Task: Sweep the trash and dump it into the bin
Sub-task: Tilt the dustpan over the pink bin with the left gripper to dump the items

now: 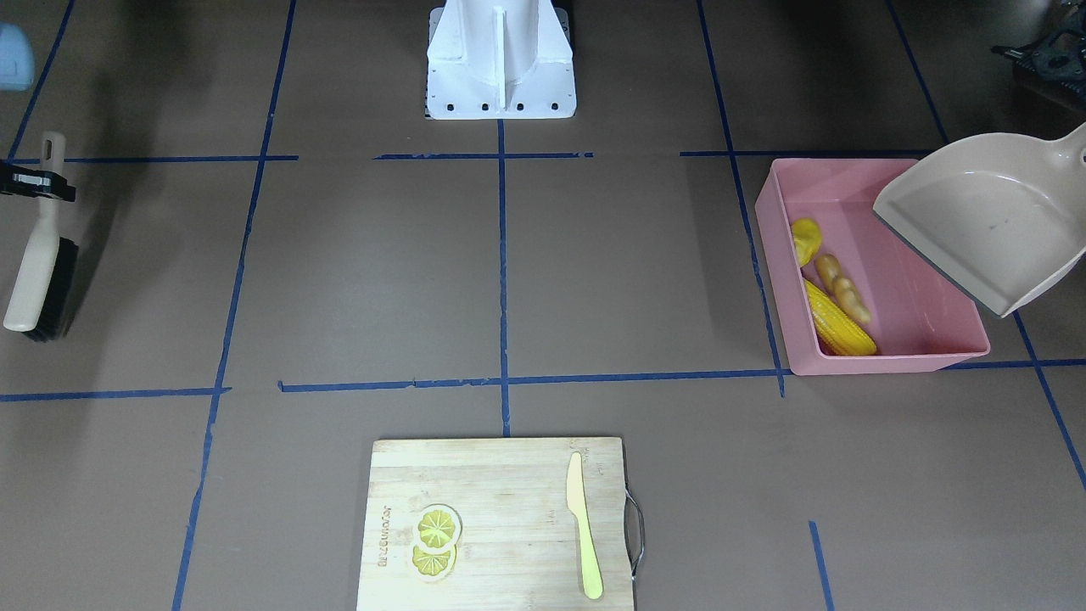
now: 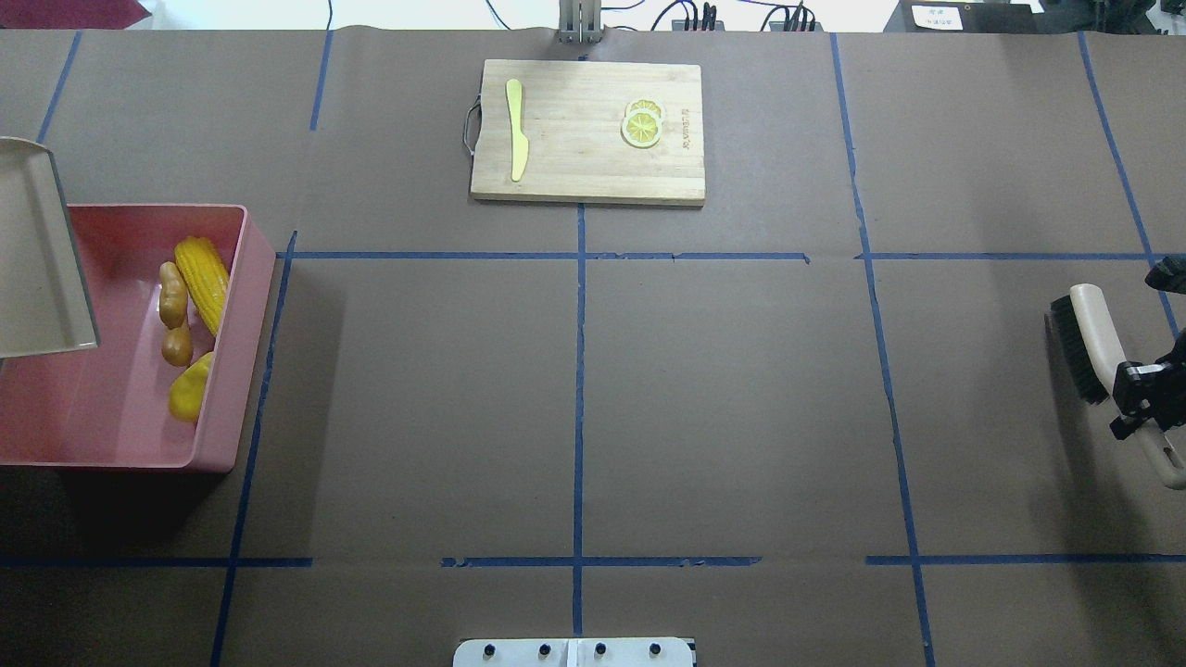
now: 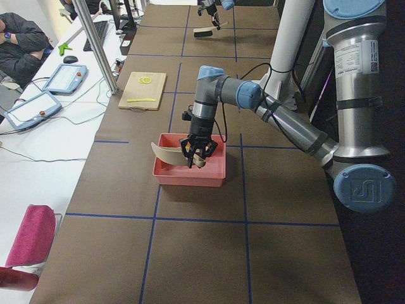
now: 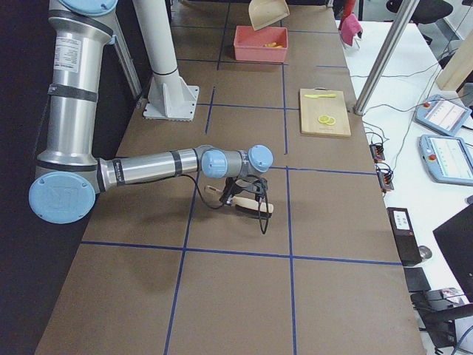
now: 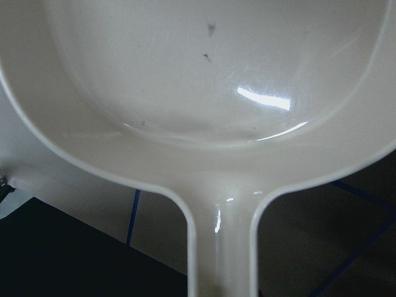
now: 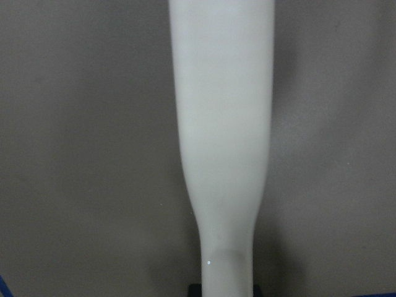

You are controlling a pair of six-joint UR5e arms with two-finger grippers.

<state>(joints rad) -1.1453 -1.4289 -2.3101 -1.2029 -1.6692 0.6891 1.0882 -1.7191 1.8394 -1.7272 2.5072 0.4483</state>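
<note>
A robotics lab: 2 UR5e arms (image 3: 291, 123) on a white pedestal (image 1: 501, 59), blue tape grid (image 2: 579, 371) across a brown-papered table (image 2: 741, 417), 2 teach pendants (image 4: 443, 115) on the bench beyond the right gripper (image 4: 244, 198).

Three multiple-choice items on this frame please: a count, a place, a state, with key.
1. How many lemon slices lie on the cutting board? A one; B two; C four.
2. The dustpan is: A flat on the board; B loaded with food; C empty, tilted over the pink bin.
3. Where is the corn cob? A in the bin; B in the dustpan; C on the board.
Key: B, two overlapping slices show; C, its pan is bare and raised; A, it lies inside the pink walls.
</note>
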